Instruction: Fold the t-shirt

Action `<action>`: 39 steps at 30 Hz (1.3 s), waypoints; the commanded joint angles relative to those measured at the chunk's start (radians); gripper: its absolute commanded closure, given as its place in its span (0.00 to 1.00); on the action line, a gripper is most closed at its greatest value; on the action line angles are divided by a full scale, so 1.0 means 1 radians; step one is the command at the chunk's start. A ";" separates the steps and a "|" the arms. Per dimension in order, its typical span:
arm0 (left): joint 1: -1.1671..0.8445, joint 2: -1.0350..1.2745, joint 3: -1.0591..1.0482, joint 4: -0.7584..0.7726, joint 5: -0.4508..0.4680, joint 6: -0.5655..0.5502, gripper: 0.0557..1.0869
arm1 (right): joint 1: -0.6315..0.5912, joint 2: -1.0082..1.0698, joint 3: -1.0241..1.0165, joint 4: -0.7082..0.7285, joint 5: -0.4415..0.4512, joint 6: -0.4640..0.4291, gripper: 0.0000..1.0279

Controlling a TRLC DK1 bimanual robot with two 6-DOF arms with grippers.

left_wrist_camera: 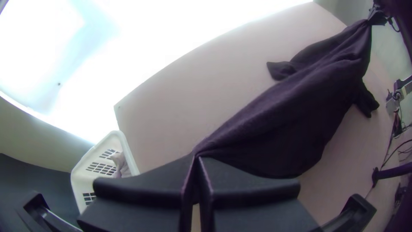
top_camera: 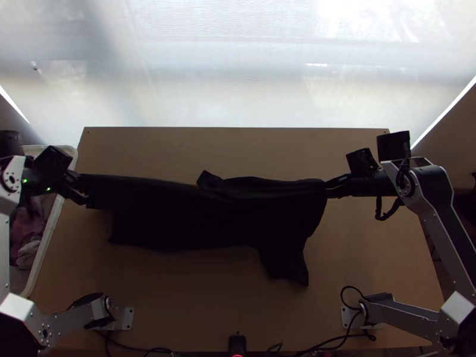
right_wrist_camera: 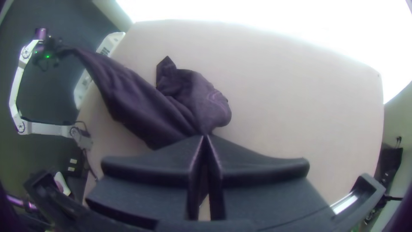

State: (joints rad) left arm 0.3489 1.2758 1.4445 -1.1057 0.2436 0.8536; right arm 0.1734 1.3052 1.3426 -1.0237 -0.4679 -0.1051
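My left gripper [top_camera: 83,196] is at the table's left side, shut on one end of the black t-shirt [top_camera: 208,211]. At the right side my right gripper [top_camera: 331,187] is shut on the other end. Between them the cloth is stretched across the table, its lower part hanging down toward the near edge, with a flap pointing nearer at the right. In the left wrist view the t-shirt [left_wrist_camera: 283,124] runs from the left gripper [left_wrist_camera: 196,158] to the far arm. In the right wrist view the shirt [right_wrist_camera: 133,99] gathers into the right gripper [right_wrist_camera: 206,136].
A white basket [top_camera: 52,229] with cloths in it stands at the table's left edge. Cables [top_camera: 321,345] lie along the near edge of the table [top_camera: 178,297], beside a small black device [top_camera: 237,344]. Bare wood shows beyond and in front of the shirt.
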 commanded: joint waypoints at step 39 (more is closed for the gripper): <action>-0.005 0.020 -0.150 0.046 -0.017 0.193 0.05 | -0.060 0.335 -0.108 0.007 0.021 0.061 0.05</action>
State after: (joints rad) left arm 0.3485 1.4456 1.3655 -0.9100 0.2070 0.9241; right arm 0.1303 1.6989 1.2881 -0.9199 -0.4519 -0.0120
